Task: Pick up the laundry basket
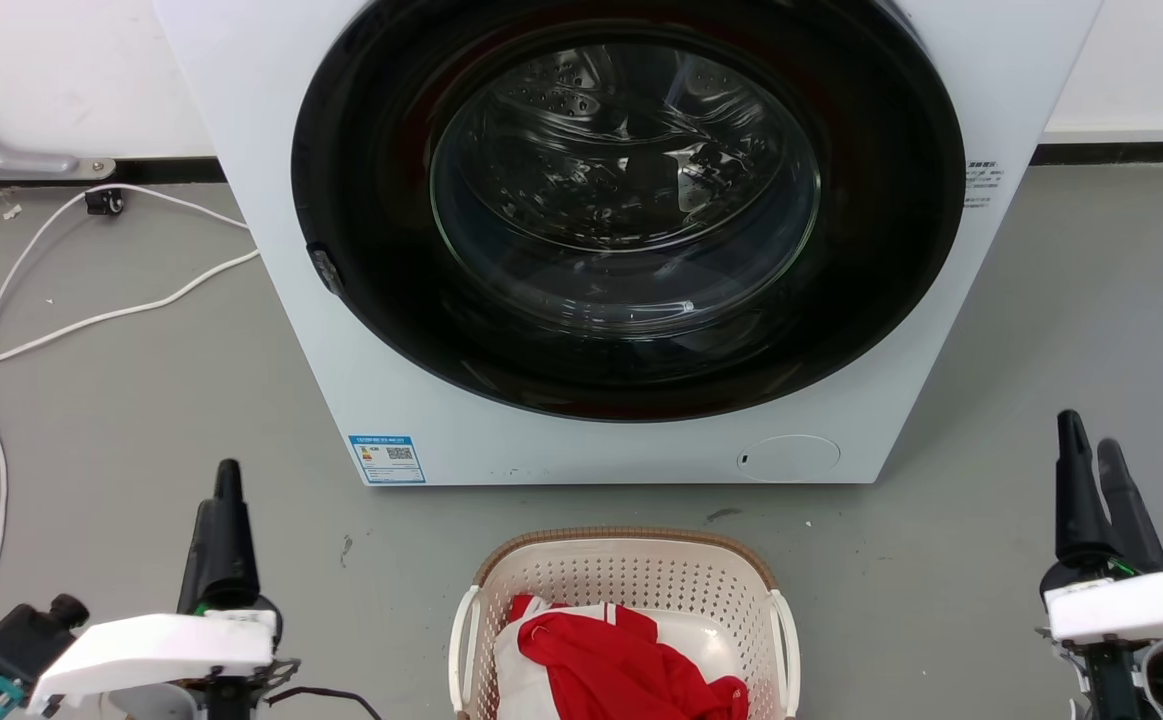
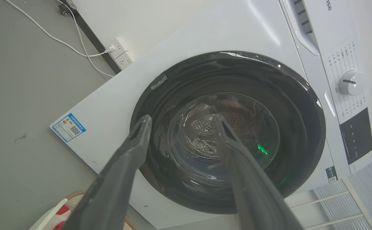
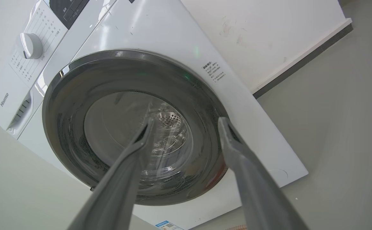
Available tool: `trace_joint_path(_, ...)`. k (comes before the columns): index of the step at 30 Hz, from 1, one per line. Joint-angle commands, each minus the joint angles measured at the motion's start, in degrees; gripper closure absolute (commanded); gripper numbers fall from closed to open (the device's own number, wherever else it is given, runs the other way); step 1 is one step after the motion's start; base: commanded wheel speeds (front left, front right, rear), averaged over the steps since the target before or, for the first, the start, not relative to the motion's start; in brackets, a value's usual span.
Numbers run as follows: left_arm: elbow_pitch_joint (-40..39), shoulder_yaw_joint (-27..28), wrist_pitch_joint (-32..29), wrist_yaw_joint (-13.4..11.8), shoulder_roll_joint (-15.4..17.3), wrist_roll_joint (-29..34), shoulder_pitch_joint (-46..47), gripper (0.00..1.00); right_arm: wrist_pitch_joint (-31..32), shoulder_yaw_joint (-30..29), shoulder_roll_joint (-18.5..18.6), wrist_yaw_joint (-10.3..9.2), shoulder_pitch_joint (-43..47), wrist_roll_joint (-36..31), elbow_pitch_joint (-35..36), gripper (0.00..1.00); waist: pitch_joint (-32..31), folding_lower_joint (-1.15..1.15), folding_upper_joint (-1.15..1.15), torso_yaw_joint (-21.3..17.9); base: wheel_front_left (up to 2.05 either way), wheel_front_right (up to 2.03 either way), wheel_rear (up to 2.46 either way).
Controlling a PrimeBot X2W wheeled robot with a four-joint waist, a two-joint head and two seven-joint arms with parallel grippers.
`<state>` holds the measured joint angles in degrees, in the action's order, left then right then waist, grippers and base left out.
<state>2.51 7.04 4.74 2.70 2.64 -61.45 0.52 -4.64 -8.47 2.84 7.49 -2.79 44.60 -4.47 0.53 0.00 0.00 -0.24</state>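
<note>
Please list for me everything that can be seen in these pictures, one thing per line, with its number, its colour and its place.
washing machine: one, white, standing on the floor against the wall
door: one, round, dark ring with clear glass, on the machine's front, closed
blue label: one, lower left corner of the machine's front
control knob: one, white, on the machine's top panel
laundry basket: one, cream-white with a brown rim, on the floor in front of the machine
clothes: red and white, inside the basket
cables: at least two, white, on the floor left of the machine
wall socket: white, low on the wall
floor: grey
left gripper: one, dark fingers, open, left of the basket
right gripper: one, dark fingers, open, right of the basket
</note>
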Motion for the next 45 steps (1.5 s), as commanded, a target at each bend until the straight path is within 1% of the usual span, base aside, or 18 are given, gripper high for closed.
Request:
trace_joint_path(1, -2.02, -0.94, 0.57, -0.06, 0.24, 3.01, 0.12, 0.00, -0.67, 0.47, 0.16, 0.00, -0.91, -3.75, 2.01, 0.00, 0.04, 0.00, 0.00, -0.02, 0.00, 0.00, 0.00)
trace_joint_path(6, -4.75, -3.85, 1.43, 0.47, 0.25, 10.10, -0.56, 0.00, -1.60, 1.74, 0.16, 0.00, -0.01, -11.54, 4.49, 0.00, 0.06, 0.00, 0.00, -0.10, 0.00, 0.00, 0.00)
trace_joint_path(7, -4.75, -3.85, 1.43, 0.47, 0.25, 10.10, -0.56, 0.00, -1.60, 1.74, 0.16, 0.00, -0.01, -11.54, 4.49, 0.00, 0.06, 0.00, 0.00, -0.10, 0.00, 0.00, 0.00)
trace_joint_path(12, -6.42, -7.13, 2.28, 1.34, 0.24, 18.45, -1.01, 0.00, -2.41, 3.45, 0.15, 0.00, 1.03, -17.39, 4.79, 0.00, 0.04, 0.00, 0.00, -0.25, 0.00, 0.00, 0.00)
trace_joint_path(17, -7.39, -9.99, 3.12, 0.81, 0.25, 25.60, -1.37, 0.00, -3.22, 4.43, 0.14, 0.00, 1.34, -22.94, 5.21, 0.00, 0.07, 0.00, 0.00, -0.43, 0.00, 0.00, 0.00)
trace_joint_path(21, -7.28, -12.20, 3.73, 0.97, 0.25, 30.90, -1.71, 0.00, -3.83, 4.77, 0.14, 0.00, 1.89, -26.87, 5.25, 0.00, 0.05, 0.00, 0.00, -0.55, 0.00, 0.00, 0.00)
trace_joint_path(28, -6.41, -14.94, 4.74, -0.70, 0.55, 38.07, -1.81, 0.00, -4.85, 4.70, 0.13, 0.00, 2.61, -32.21, 4.12, 0.00, 0.01, 0.00, 0.00, -0.70, 0.00, 0.00, 0.00)
trace_joint_path(33, -5.43, -17.53, 5.42, -1.42, 1.55, 41.66, -2.04, 0.00, -5.16, 4.58, 0.12, 0.00, 2.97, -35.18, 2.65, 0.00, 0.06, 0.00, 0.00, -0.78, 0.00, 0.00, 0.00)
trace_joint_path(38, -5.01, -19.94, 6.14, -3.06, 2.50, 44.77, -2.08, 0.00, -4.18, 4.46, 0.12, 0.00, 3.23, -37.28, 1.25, 0.00, 0.16, 0.00, 0.00, -0.84, 0.00, 0.00, 0.00)
trace_joint_path(45, -3.27, -23.32, 7.02, -4.53, 4.28, 48.79, -1.82, 0.00, -4.72, 4.79, 0.10, 0.00, 3.46, -40.63, 0.23, 0.00, 0.01, 0.00, 0.00, -0.92, 0.00, 0.00, 0.00)
